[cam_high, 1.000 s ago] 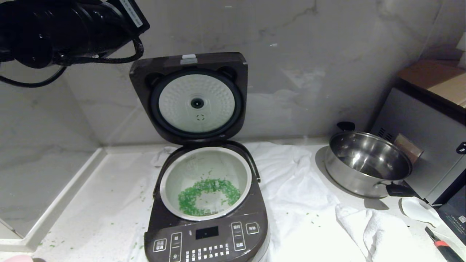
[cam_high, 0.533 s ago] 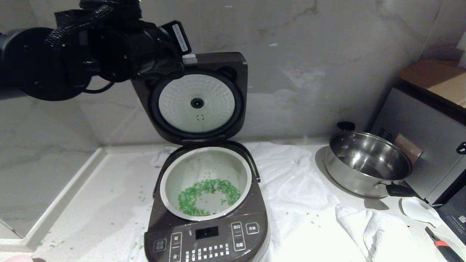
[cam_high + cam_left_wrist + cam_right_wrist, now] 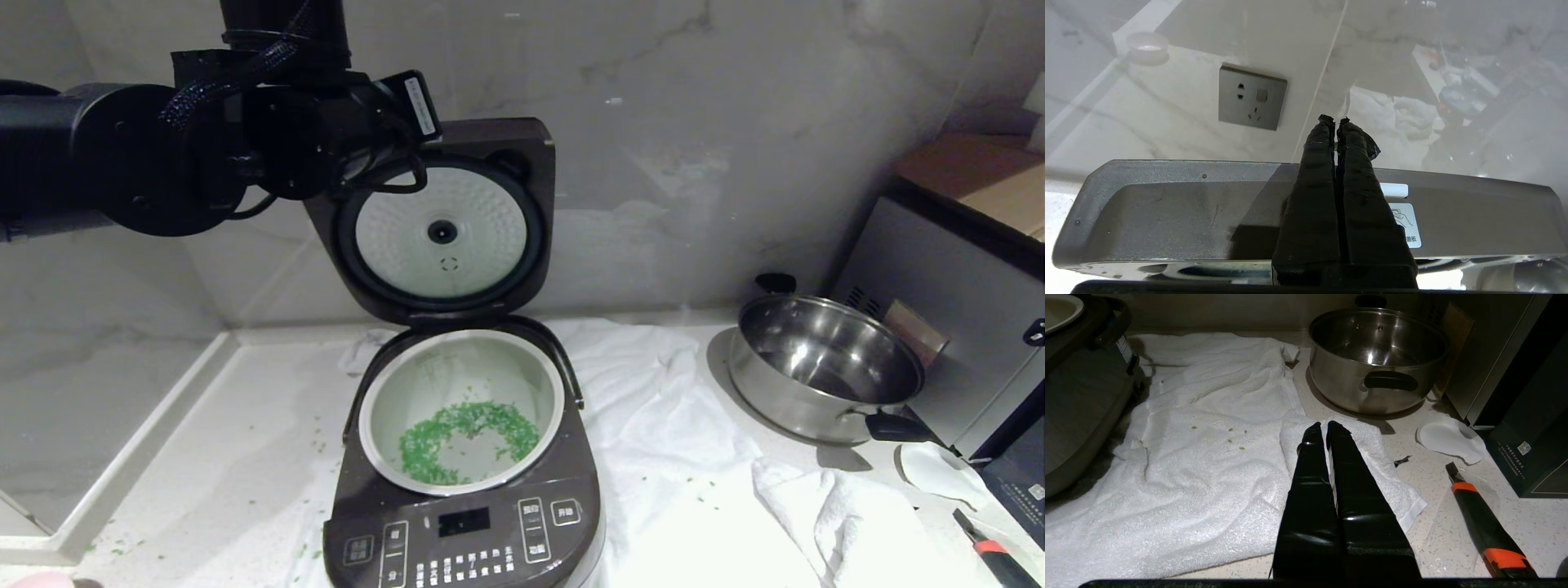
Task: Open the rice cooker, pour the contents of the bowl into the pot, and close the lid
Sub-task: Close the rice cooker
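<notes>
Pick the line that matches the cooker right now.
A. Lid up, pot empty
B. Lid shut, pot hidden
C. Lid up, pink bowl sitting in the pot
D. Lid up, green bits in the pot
D: the lid stands upright, showing its white dimpled disc, and green bits lie in a ring on the floor of the pot.

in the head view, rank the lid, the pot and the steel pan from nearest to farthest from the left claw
1. The lid, upright, directly beside the left claw at its top edge.
2. The pot, below, inside the cooker.
3. The steel pan, far off on the right.
</notes>
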Tool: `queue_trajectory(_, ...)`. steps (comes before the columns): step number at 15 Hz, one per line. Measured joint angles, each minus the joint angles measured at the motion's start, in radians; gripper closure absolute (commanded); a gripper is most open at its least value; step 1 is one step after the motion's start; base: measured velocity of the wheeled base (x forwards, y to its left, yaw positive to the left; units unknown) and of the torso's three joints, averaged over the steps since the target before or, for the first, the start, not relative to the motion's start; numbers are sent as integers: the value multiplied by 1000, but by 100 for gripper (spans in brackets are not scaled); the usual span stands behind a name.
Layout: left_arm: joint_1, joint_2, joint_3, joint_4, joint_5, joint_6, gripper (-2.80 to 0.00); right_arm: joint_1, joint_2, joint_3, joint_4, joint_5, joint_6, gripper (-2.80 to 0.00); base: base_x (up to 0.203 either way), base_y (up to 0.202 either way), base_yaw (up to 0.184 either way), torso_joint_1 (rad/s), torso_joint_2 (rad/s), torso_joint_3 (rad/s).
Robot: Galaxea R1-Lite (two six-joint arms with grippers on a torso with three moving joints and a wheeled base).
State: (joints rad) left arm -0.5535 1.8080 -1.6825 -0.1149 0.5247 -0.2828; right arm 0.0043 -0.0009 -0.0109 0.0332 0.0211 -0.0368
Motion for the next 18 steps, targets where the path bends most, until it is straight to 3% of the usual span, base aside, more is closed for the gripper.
queue_trajectory(7, -35, -112, 161, 16, -12, -6, 0, 0, 0, 0, 0, 0, 0, 0, 0, 0, 0, 0, 0, 0)
queue_trajectory(18, -122, -320, 515, 21, -20, -19, 0, 0, 0, 0, 0, 0, 0, 0, 0, 0, 0, 0, 0, 0)
